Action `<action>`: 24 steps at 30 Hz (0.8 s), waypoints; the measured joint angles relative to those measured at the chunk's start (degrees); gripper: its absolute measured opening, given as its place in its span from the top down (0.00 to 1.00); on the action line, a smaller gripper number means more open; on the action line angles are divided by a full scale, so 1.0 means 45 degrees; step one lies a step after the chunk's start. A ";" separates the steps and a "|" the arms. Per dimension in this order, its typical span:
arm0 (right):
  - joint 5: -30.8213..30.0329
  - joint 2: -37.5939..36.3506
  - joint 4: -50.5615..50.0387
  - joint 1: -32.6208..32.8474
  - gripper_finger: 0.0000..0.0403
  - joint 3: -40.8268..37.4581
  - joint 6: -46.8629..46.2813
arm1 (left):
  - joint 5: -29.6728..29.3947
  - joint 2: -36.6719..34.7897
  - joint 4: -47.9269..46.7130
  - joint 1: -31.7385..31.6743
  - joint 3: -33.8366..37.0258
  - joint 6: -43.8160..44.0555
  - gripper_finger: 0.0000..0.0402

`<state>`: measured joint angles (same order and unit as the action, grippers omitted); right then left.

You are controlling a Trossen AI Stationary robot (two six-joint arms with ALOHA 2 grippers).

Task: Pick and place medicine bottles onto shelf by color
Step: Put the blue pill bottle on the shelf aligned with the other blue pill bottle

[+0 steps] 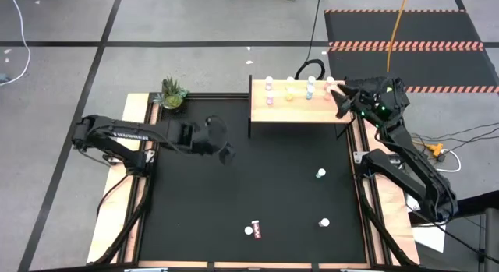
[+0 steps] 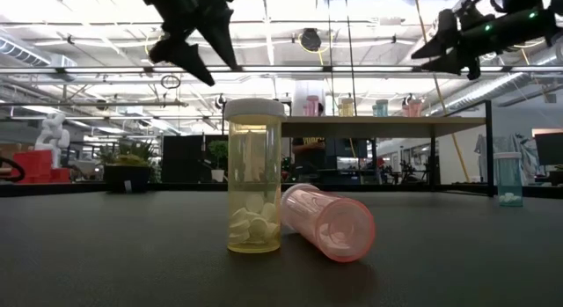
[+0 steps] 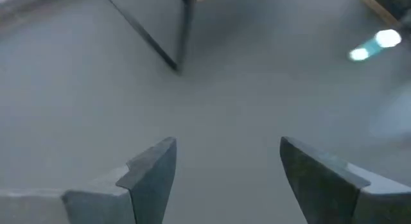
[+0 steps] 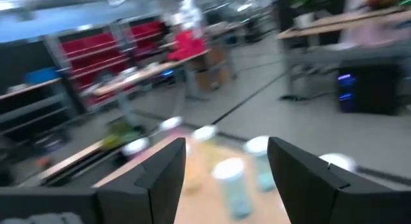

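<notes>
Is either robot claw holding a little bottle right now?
No. The left gripper is open over bare table, and the right gripper is open above the shelf, with nothing between its fingers.

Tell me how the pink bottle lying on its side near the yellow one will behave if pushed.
The pink bottle is a cylinder on its side, so it probably rolls. It looks like light clear plastic, likely skidding easily. It seems to touch the upright yellow bottle, possibly tipping it.

Shelf (image 4: 212, 161) bottles (image 4: 230, 176) blur in right wrist view.
</notes>
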<state>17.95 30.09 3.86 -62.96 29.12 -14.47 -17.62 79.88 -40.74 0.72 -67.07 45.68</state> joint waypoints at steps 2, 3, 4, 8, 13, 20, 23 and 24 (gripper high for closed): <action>0.0466 -0.0280 -0.0450 0.0403 0.46 0.0000 -0.0098 | 0.0256 0.0197 0.1000 0.0798 0.0554 0.1329 0.31; 0.0634 -0.0404 -0.0703 0.0609 0.46 0.0000 -0.0141 | 0.0423 0.0334 0.1569 0.1247 0.0798 0.1838 0.31; 0.0771 -0.0512 -0.0983 0.0815 0.46 0.0000 -0.0167 | 0.0596 0.0461 0.1991 0.1688 0.1023 0.2250 0.31; 0.1430 -0.0783 -0.1757 0.1644 0.47 0.0000 -0.0193 | 0.0844 0.1125 0.3460 0.3528 0.1113 0.0891 0.31; 0.1893 -0.0855 -0.1815 0.2565 0.47 0.0033 -0.0301 | 0.0564 0.2210 0.3692 0.5361 0.1163 -0.1275 0.33; 0.2210 -0.0933 -0.3471 0.4523 0.47 0.1800 -0.0807 | 0.0673 0.3118 0.3462 0.6165 0.1123 -0.0787 0.38; 0.1751 -0.0732 -0.4423 0.5588 0.47 0.2830 -0.0353 | 0.0584 0.3060 0.3055 0.6055 0.1144 -0.0779 0.40; 0.1586 -0.0610 -0.4714 0.5941 0.47 0.3085 -0.0226 | 0.0571 0.3060 0.3067 0.5988 0.1118 -0.0789 0.41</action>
<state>25.08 27.34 -17.35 -36.23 43.01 -15.49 -15.05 93.65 -26.94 27.67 -62.04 42.13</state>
